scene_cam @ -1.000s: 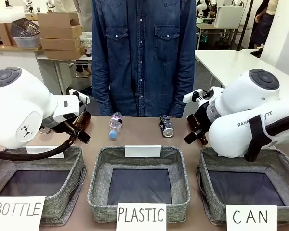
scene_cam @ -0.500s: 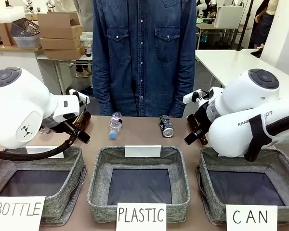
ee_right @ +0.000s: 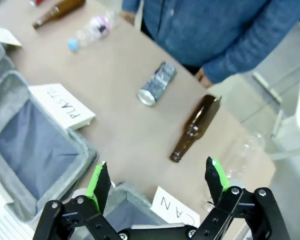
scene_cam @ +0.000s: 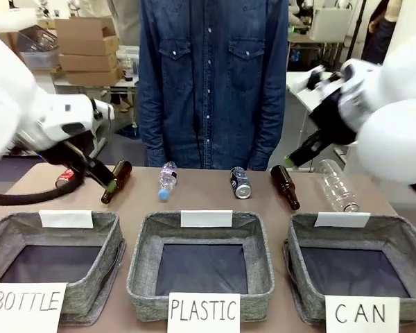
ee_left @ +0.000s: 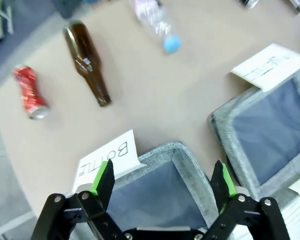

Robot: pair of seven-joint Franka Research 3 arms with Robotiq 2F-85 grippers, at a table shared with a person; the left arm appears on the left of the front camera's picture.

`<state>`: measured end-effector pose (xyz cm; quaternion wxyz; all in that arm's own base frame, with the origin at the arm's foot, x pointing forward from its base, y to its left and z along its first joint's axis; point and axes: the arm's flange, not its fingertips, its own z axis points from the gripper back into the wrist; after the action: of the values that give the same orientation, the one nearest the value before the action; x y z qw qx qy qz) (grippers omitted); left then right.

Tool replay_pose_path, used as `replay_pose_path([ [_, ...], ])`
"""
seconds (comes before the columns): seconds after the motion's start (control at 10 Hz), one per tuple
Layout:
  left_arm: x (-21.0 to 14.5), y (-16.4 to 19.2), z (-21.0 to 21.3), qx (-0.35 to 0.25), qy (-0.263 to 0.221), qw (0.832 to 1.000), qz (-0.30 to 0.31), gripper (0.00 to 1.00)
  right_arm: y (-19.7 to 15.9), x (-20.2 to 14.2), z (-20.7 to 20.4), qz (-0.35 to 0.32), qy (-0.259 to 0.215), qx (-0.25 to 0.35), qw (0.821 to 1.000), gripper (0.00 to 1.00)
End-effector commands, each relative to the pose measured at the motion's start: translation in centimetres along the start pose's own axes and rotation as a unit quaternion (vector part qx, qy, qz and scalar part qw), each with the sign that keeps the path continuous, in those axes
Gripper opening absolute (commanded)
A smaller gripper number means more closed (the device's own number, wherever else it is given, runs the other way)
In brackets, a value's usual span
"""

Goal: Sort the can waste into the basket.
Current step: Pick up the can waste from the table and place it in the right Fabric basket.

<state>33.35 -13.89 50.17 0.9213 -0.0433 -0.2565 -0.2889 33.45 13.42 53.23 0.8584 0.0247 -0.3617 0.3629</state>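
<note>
Sorting not yet begun: the dark can (scene_cam: 240,182) lies mid-way along the table (scene_cam: 208,201), the red can (ee_left: 31,93) at its left end, both outside the CAN basket (scene_cam: 402,233) (its dark bottom bare). The left gripper (ee_left: 164,177) and right gripper (ee_right: 158,175) stand wide, holding nothing.

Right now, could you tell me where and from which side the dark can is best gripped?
Probably across the middle of the dark can, coming straight down from above. It lies on its side, one silver end towards the robot, so the jaws should close on its round wall, not its ends. The table is bare either side of it.
</note>
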Motion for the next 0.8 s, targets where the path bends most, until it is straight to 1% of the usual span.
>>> replay_pose_path([
  [0.0,-0.2,0.4,-5.0,-0.007,0.034,0.999,0.003,1.0,0.6,-3.7,2.2,-0.088,0.013,0.019,0.996,1.0],
  [0.1,-0.2,0.4,-5.0,-0.007,0.034,0.999,0.003,1.0,0.0,0.0,0.0,0.0,0.0,0.0,1.0,1.0],
  [0.2,-0.2,0.4,-5.0,-0.007,0.034,0.999,0.003,1.0,0.0,0.0,0.0,0.0,0.0,0.0,1.0,1.0],
  [0.3,-0.5,0.0,-0.4,-0.001,0.013,1.0,0.001,1.0,0.0,0.0,0.0,0.0,0.0,0.0,1.0,1.0],
  [0.4,-0.2,0.1,-0.2,-0.172,0.025,0.984,-0.042,1.0,-0.2,-0.4,2.4,-0.016,-0.002,0.005,1.0,1.0],
  [0.5,-0.5,1.7,1.5,-0.267,0.023,0.963,-0.036,1.0,-0.4,-1.1,3.3,-0.005,-0.022,0.073,0.997,1.0],
  [0.6,-1.4,4.0,3.3,-0.342,-0.002,0.94,-0.016,1.0,-1.0,-2.2,4.4,-0.008,-0.024,0.231,0.973,1.0],
  [0.7,-2.9,6.5,4.7,-0.438,-0.046,0.898,-0.007,1.0,-1.9,-3.4,5.4,-0.033,-0.086,0.346,0.934,1.0],
])
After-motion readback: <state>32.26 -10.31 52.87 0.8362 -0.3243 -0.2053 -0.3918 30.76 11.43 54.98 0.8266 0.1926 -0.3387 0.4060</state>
